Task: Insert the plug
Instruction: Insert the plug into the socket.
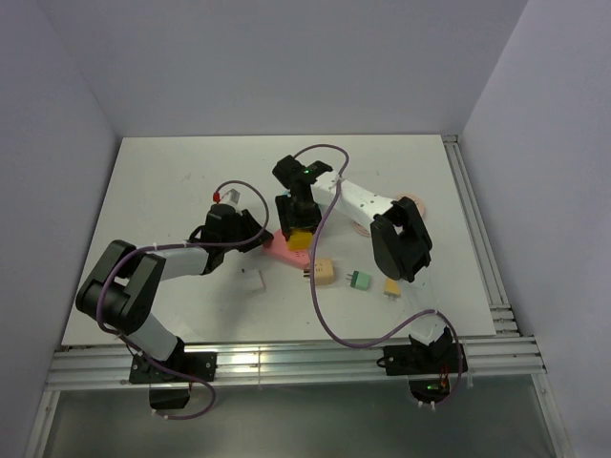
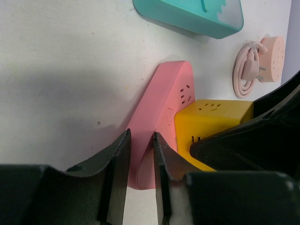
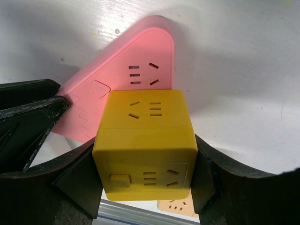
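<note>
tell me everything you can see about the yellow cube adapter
The yellow cube adapter is a smooth plastic block with rounded edges. Two visible faces carry socket slots, and one also has a square button. The right end effector clamps it on two opposite sides. It sits on the pink power strip, just beside that strip's free outlet. Its prongs are hidden, so how far it is seated cannot be told.

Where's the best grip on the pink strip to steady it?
The bare rounded end of the strip, pinched across its narrow width, from the side away from the yellow cube. It lies flat with straight long edges there, clear of the sockets. The left gripper is shut on it that way.
</note>
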Controlling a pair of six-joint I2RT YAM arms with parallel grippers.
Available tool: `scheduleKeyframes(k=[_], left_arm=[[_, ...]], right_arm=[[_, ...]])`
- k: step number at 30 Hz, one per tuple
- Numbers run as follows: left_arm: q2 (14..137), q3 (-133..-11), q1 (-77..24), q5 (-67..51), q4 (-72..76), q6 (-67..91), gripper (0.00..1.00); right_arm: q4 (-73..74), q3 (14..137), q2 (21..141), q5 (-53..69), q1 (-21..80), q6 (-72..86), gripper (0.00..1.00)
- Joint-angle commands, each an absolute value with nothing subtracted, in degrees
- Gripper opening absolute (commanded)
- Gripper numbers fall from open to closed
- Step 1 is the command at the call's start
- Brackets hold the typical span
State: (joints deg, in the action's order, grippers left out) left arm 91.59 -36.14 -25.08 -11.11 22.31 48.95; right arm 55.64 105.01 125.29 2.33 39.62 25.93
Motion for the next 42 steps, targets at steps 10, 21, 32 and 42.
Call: scheduleKeyframes(k=[10,21,32,42], left_arm=[[86.40,-37.88,-26.46,-8.97,13.63,46.93,0.38],[73.50,-38.76,-24.79,-4.84,1.42,45.26,0.72],[65.83,-37.62,-24.17,-2.55,-3.69,44.82,0.75],[62.32,-35.86,-24.17,-3.08,-3.69,44.30,0.76]], right_arm=[[53.17,98.96,131.40,-4.84,39.90,26.80,0.00],[52.82,101.08,130.43,-3.34,40.34,30.14,0.00],[48.43,100.19,126.31,-0.26,41.13,32.26,0.16],[42.19,96.59,119.09,6.50,41.31,30.15,0.86]])
